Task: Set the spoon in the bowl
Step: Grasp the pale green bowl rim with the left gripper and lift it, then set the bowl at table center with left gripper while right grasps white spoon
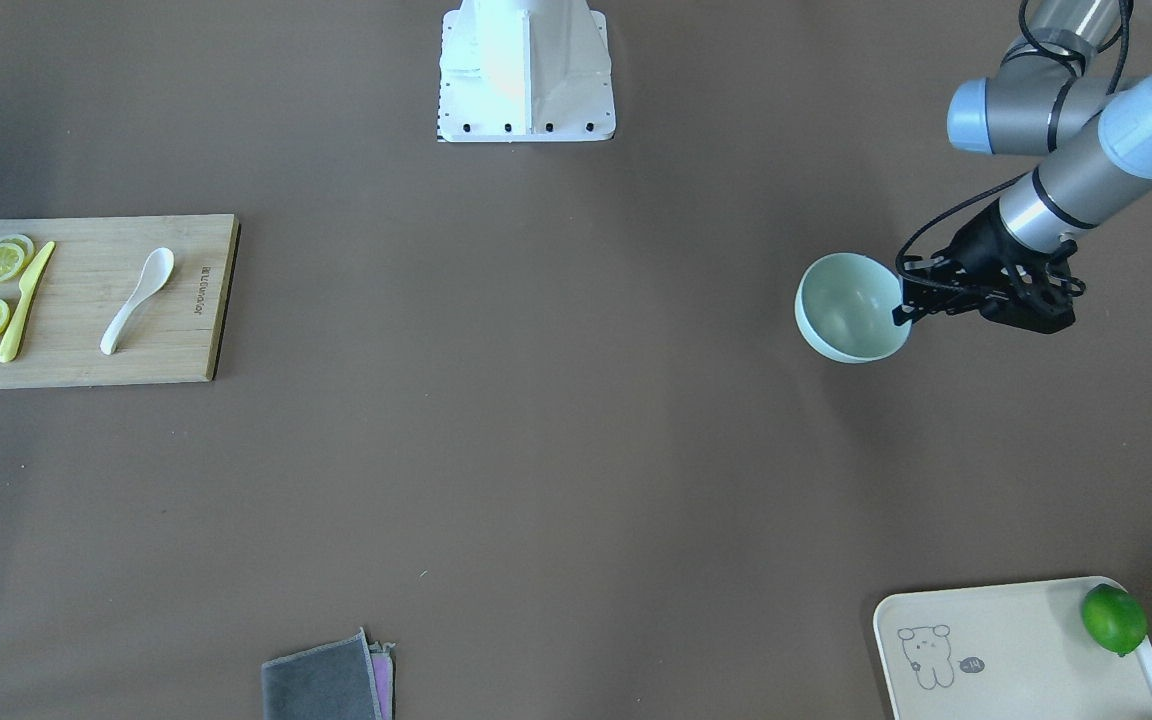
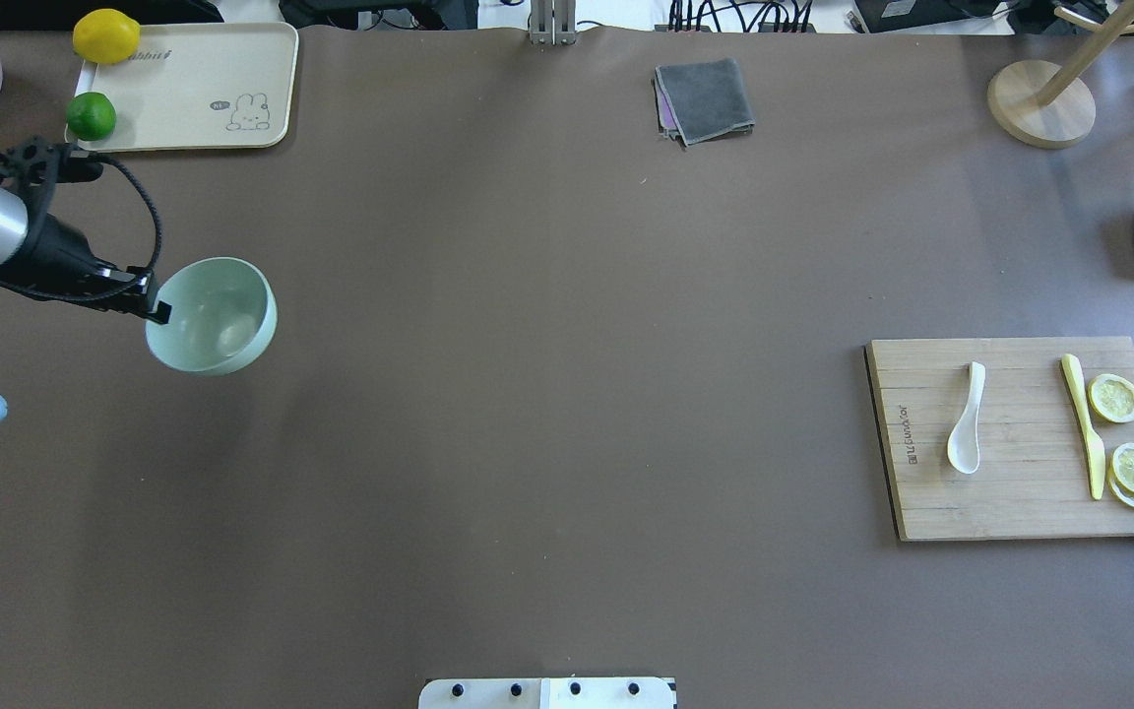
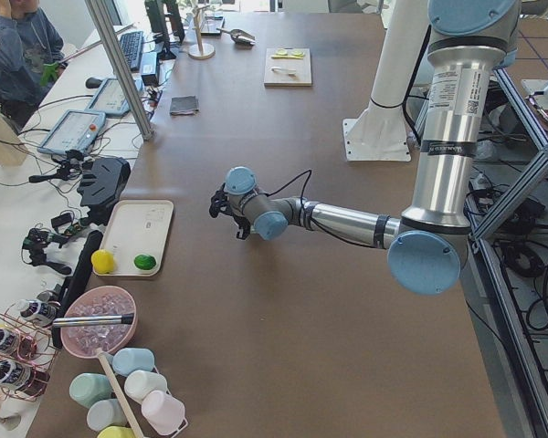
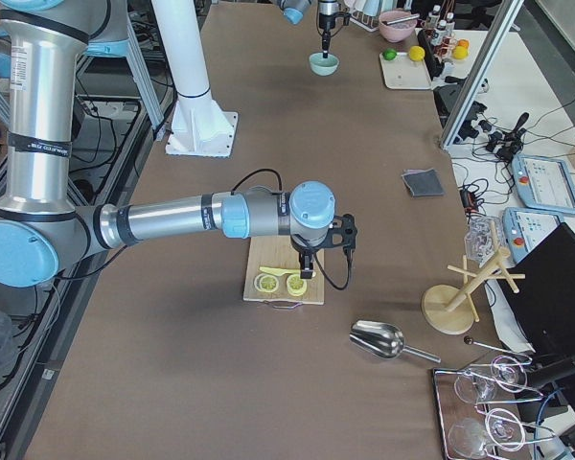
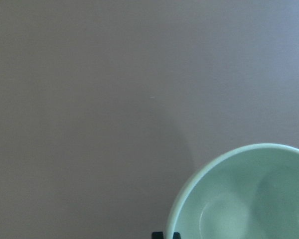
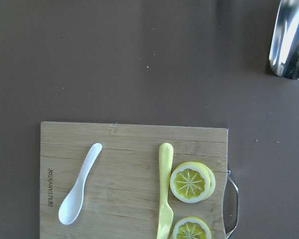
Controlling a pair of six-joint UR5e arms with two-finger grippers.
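Room: a cluttered workbench (image 3: 64,155) with tablets and cables runs along the tabletop's far side.
Tabletop (image 2: 567,394): plain matte brown, flat and broad, with the two task things lying at opposite ends.
Board (image 2: 1010,507): a wooden cutting board on the robot's right carries the spoon, a yellow knife (image 2: 1084,423) and lemon slices.
Bowl (image 2: 218,315): mint green and empty, far out on the robot's left. It is tilted, and its offset shadow suggests it is held off the surface.
Left pincer (image 2: 156,309): nipped narrowly on the bowl's rim. The step looks to be carrying the bowl toward the middle.
Right pincer (image 4: 307,261): hangs above the board; whether it is wide or narrow I cannot tell.
Spoon (image 2: 967,431): white, lying flat on the board and untouched. The next move calls for a low pinch on its slim handle.
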